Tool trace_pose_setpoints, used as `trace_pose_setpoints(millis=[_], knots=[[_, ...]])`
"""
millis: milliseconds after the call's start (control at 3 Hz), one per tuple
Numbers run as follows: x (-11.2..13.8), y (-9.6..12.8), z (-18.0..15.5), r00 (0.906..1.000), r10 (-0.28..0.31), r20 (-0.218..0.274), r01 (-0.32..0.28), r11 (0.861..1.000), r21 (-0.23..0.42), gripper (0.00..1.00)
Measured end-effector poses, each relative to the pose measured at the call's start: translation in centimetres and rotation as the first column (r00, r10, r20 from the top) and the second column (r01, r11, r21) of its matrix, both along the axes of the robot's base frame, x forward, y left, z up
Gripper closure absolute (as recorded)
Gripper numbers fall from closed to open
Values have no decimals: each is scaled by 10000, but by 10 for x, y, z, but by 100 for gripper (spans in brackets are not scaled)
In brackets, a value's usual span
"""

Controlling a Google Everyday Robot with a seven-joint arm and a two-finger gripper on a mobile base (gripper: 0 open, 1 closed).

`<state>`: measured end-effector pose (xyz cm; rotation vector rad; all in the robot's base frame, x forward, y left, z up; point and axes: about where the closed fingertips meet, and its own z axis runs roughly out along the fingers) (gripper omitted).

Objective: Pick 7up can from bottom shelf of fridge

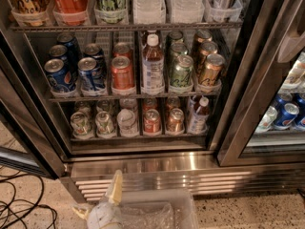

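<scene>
The fridge (143,165) stands open in front of me, its steel frame and slatted grille low in the camera view. On the bottom shelf (138,138), two pale green-and-silver 7up cans stand at the left front: one (80,124) in the leftmost lane and one (104,123) beside it. More cans stand behind them. My gripper (97,199) is at the bottom edge of the view, below the grille and well in front of the shelf. It is open and empty, with one cream finger (116,187) pointing up.
Right of the 7up cans stand a white can (127,121), a red can (151,121), a copper can (175,120) and a small bottle (198,116). The shelf above holds blue, red and green cans. A clear plastic bin (162,209) sits beside my gripper. Black cables (19,209) lie on the floor at the left.
</scene>
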<state>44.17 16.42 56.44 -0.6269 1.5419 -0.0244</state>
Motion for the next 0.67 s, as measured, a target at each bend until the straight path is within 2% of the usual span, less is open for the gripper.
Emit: trace_pose_setpoints(millis=[667], knots=[[2, 8, -17, 9999, 118, 106, -122, 9994, 326, 0]])
